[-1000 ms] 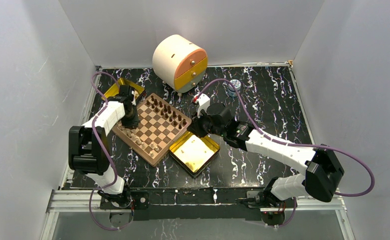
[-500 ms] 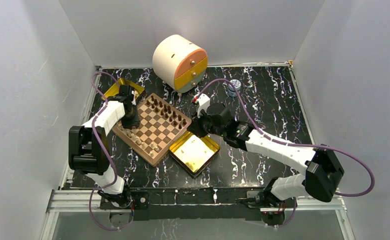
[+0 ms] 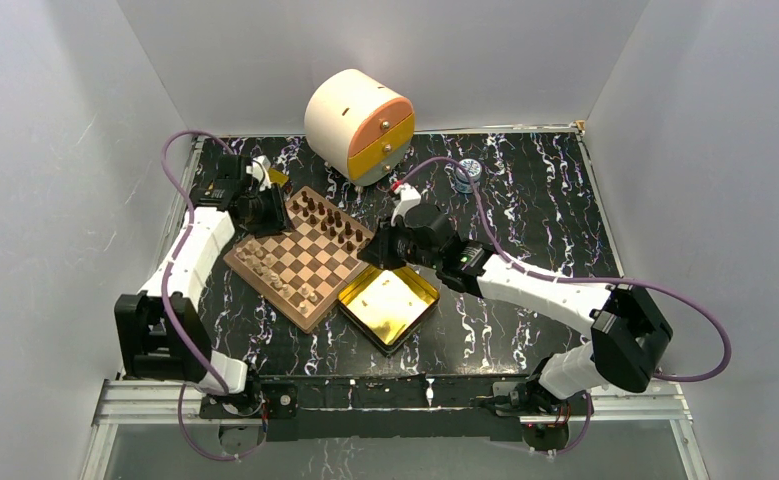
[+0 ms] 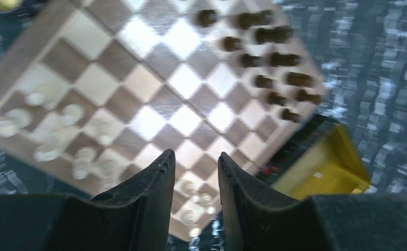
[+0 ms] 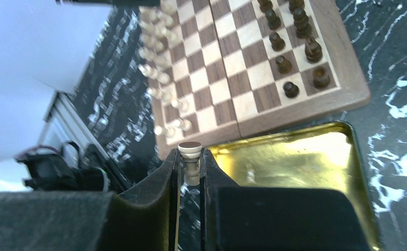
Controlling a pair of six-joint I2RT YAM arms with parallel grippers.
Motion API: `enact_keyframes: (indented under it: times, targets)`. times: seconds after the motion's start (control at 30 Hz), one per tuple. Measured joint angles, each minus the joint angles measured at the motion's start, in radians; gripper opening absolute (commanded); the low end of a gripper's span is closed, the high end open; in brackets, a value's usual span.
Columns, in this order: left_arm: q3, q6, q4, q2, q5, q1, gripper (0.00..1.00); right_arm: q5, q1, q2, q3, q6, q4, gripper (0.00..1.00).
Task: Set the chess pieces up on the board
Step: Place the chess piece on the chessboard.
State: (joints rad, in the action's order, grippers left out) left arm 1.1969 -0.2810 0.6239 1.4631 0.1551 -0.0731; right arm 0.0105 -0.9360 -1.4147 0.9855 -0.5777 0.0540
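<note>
Chess pieces (image 3: 310, 293) stand on the board (image 3: 310, 255), light tan ones along its near left edge, dark ones along the far right. Over the far rim of the gold tin (image 3: 395, 310) the right gripper (image 5: 192, 157), clamped on one light piece (image 5: 190, 150), has shifted slightly left. Farther away, the left gripper (image 4: 196, 159) has gone from the light row to the far left corner, jaws now apart and empty.

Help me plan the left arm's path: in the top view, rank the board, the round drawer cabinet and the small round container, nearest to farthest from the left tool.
1. The board, right by the left tool, on the left.
2. The round drawer cabinet, behind and to the right.
3. The small round container, farther right, at the back.
</note>
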Motion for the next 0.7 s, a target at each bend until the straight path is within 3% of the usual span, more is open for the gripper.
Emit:
enact_keyframes:
  times: [0.17,0.37,0.7]
  targets:
    - [-0.079,-0.058,-0.091,-0.105,0.24,0.0,0.32,-0.032,0.0,-0.002,0.0,-0.179,0.107,0.08]
    - [-0.243,-0.198,-0.319,-0.278,0.469,-0.004,0.31,-0.117,0.001,-0.002,-0.015,-0.422,0.265,0.07]
    - [-0.347,-0.293,-0.615,-0.412,0.565,-0.054,0.46,-0.245,0.001,-0.014,-0.051,-0.711,0.423,0.08]
